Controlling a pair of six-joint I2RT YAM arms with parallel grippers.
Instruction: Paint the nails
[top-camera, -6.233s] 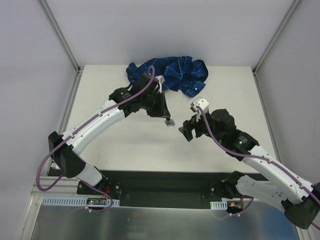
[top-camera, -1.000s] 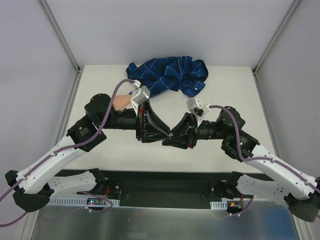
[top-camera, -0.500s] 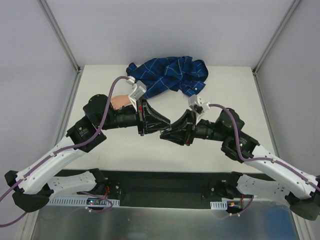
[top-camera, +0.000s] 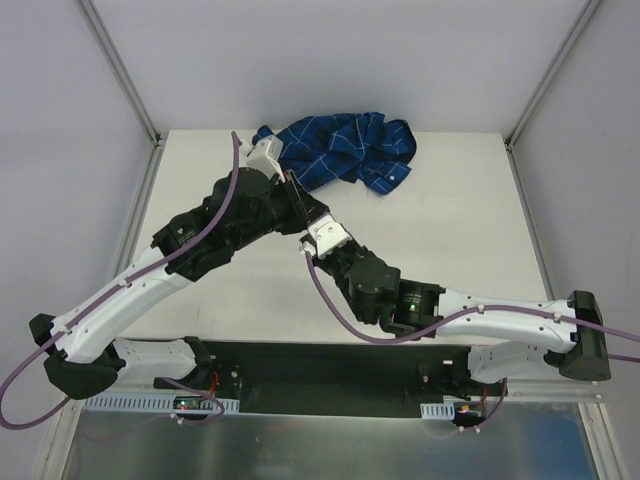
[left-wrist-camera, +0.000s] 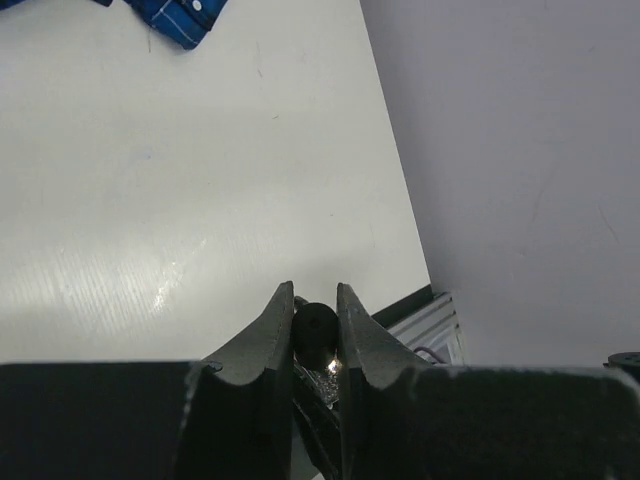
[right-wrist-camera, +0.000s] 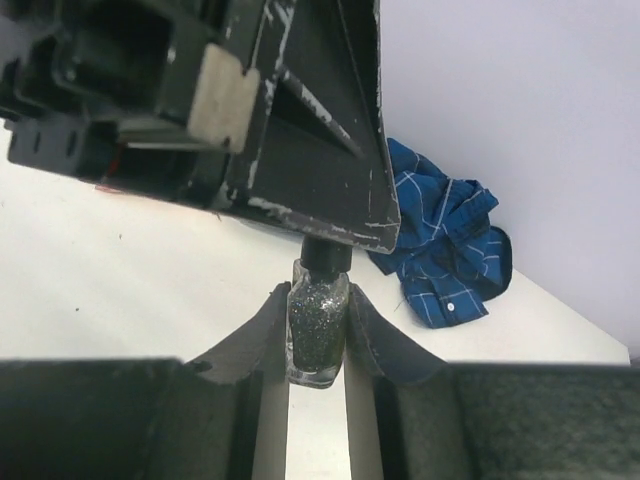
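Blue white-checked shirt sleeve (top-camera: 340, 145) lies bunched at the far side, seen from above; the nails are hidden, probably under the left arm (top-camera: 200, 250). Left wrist: left gripper (left-wrist-camera: 315, 295) pinched on a round dark cap (left-wrist-camera: 317, 330). Right wrist: right gripper (right-wrist-camera: 318, 298) clamps the glitter-filled glass bottle (right-wrist-camera: 318, 340) under that cap, so by my reading the bottle is not yet open and no painting has begun.

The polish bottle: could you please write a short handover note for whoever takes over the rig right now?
Left gripper: shut on the black cap.
Right gripper: shut on the glitter bottle.
The cap looks still on; no painting shows.
The shirt lies at the far edge of the table; the dummy hand is not in view.
Left to do: uncap the bottle, paint the nails.
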